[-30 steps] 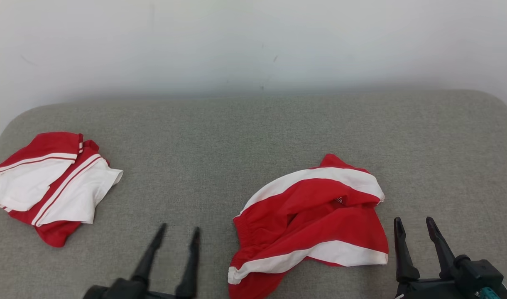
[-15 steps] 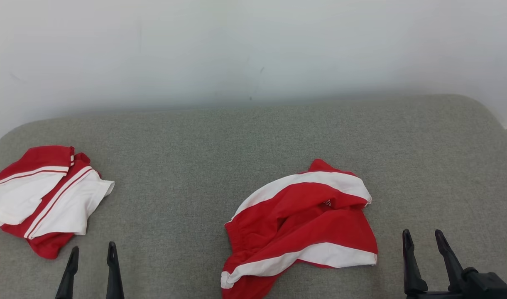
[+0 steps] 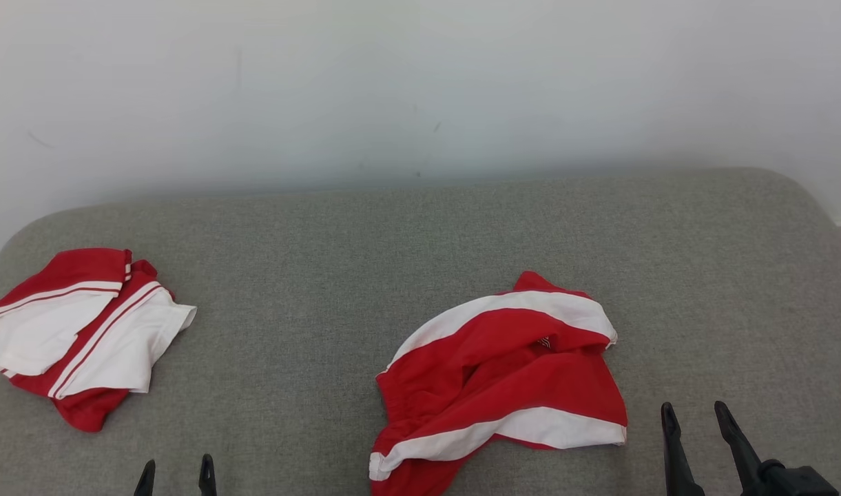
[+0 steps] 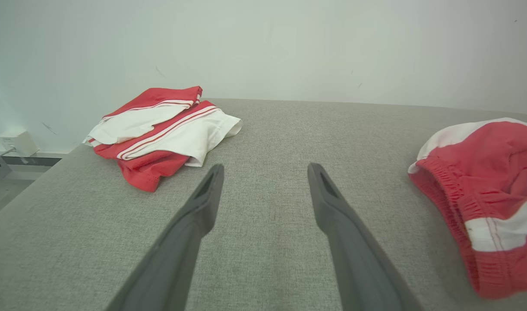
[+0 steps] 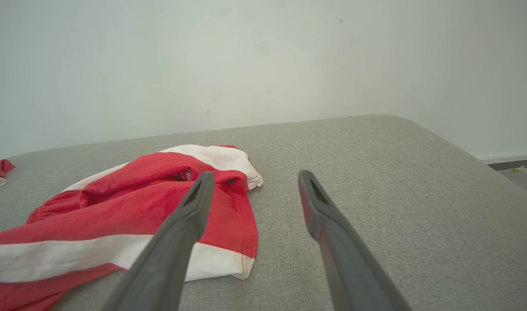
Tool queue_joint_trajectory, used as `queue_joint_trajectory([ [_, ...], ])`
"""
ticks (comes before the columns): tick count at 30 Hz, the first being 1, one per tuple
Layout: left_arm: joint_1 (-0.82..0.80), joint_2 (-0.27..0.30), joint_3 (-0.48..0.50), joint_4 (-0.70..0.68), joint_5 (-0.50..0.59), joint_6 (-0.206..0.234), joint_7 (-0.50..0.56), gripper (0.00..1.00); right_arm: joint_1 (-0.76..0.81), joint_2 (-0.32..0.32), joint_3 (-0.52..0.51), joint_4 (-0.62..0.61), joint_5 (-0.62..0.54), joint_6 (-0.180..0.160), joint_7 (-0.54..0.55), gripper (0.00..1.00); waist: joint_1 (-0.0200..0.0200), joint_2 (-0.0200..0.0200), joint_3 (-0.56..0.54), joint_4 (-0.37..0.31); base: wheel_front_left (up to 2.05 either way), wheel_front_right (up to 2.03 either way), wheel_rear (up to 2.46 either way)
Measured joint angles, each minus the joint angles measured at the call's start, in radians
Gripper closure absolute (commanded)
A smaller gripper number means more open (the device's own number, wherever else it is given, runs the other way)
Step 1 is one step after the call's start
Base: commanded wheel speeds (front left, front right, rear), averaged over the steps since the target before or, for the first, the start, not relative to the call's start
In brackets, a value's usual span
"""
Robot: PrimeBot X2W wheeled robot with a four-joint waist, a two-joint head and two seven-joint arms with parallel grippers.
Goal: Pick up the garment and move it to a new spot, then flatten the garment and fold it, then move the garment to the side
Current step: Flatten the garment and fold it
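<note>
Now the red-and-white shorts (image 3: 503, 379) lie in a loose, rumpled heap on the grey fabric-covered counter (image 3: 324, 262), a little right of the middle and toward the near edge. Their elastic waistband faces left, a white band curves across the far side, and another white band runs along the near side to the hem on the right. Part of the heap runs off the bottom of the head view.

Far to the left, well apart from the shorts, a second red-and-white garment (image 3: 82, 337) sits folded into a compact bundle near the counter's left end.

The left pincer (image 3: 177, 465) hangs low over bare fabric at the near edge, between the folded bundle and the shorts; its two dark fingers stand apart with nothing between them. The right pincer (image 3: 693, 408) is just to the right of the shorts' hem, also above bare fabric, fingers spread wide and empty. Neither touches any cloth.

A plain pale wall (image 3: 420, 83) rises behind the counter's far edge.
</note>
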Motion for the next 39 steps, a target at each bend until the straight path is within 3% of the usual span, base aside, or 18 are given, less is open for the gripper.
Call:
queue_joint_trajectory([
  [14,-0.018,0.000,0.015,-0.028,0.030,-0.011,0.000,0.00,0.002,-0.017,0.037,0.002,0.000,0.000,0.009,0.00,0.0000,0.0000,-0.008,0.005,0.00,0.00,0.00],
  [25,-0.020,-0.004,0.018,-0.072,0.021,-0.053,0.000,0.00,0.003,-0.019,0.044,0.004,0.002,0.000,0.009,0.00,0.0000,0.0000,-0.011,0.006,0.00,0.00,0.00],
  [39,-0.014,0.012,0.012,-0.153,0.021,-0.038,0.027,0.00,0.009,-0.020,0.044,-0.013,0.004,0.000,0.019,0.00,0.0000,0.0000,-0.018,0.011,0.00,0.00,0.00],
])
